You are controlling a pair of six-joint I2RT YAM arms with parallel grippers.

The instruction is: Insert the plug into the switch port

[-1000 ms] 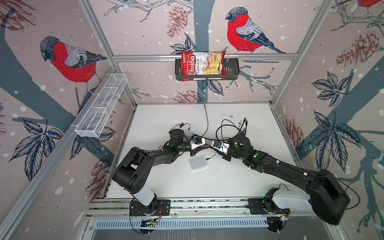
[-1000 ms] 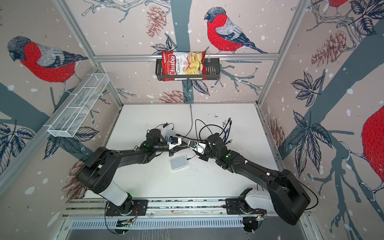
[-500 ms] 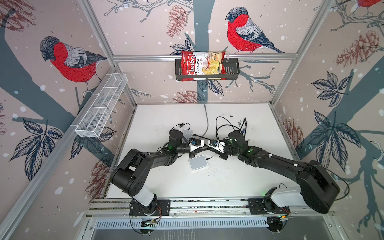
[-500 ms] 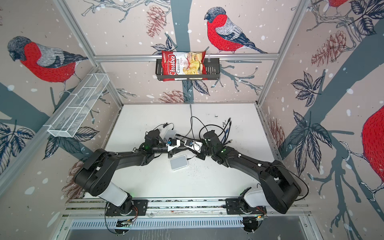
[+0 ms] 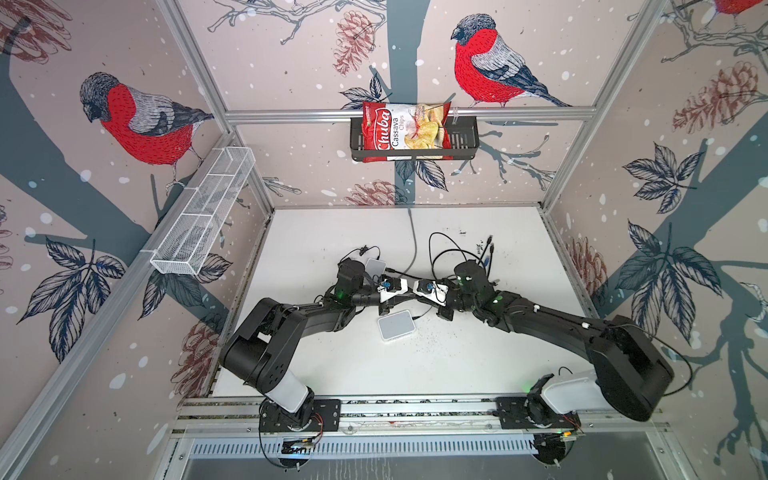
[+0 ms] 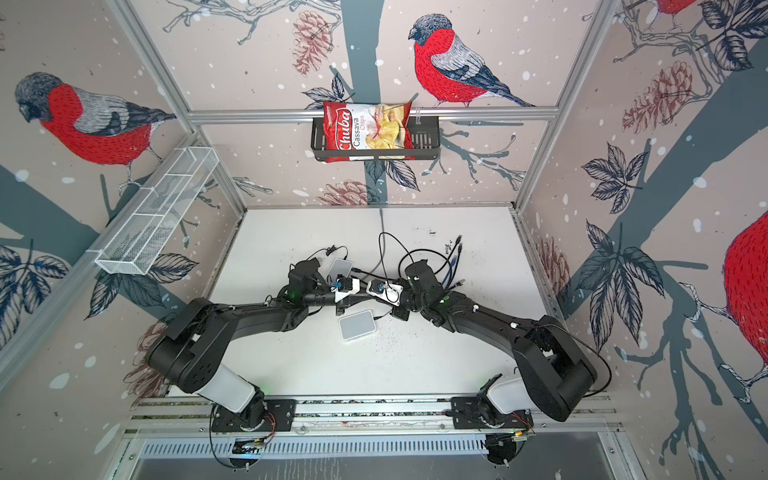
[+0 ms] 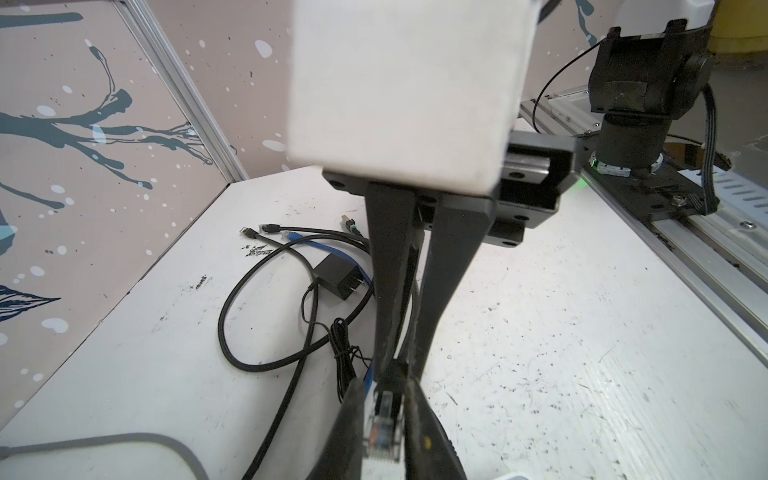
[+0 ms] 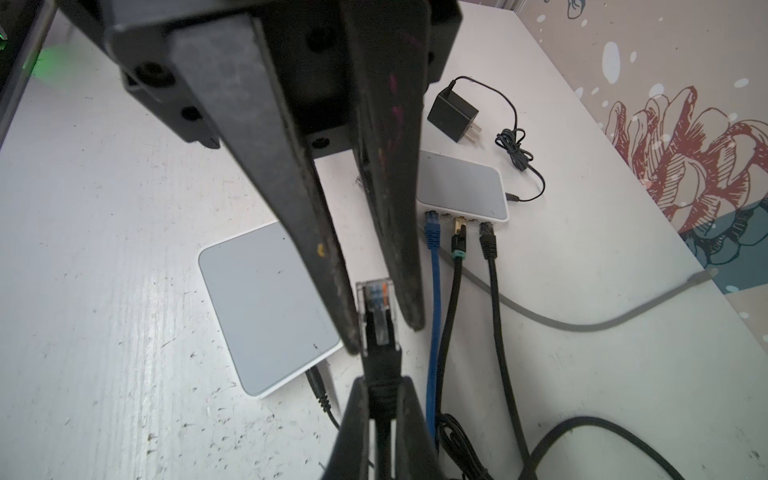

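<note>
Firstly, from the left wrist view: found the plug [image 7: 382, 428] held off the table [image 7: 561, 332], its clear head clenched in the left gripper [image 7: 384, 401], with the right gripper [image 7: 397, 368] pinched tight on the black boot just behind. From the right wrist view: confirmed both grips; noted the plug tip pointing away from the right gripper, well apart from the far switch [image 8: 463, 187] carrying a blue cable [image 8: 434, 270] and two black cables [image 8: 496, 299] in its ports, and well above the near switch [image 8: 266, 307]; could not identify the intended port. Judged the step in hand a regrasp between grippers, best done by releasing one grip only after proving the other secure, keeping the latch tab uncovered, then squaring the tip to a free port before pushing straight in. From both top views: recorded a black wall basket [image 5: 465, 139] holding one chips bag [image 5: 405, 131], and a white mesh tray [image 5: 195, 232] with nothing seen inside.
</note>
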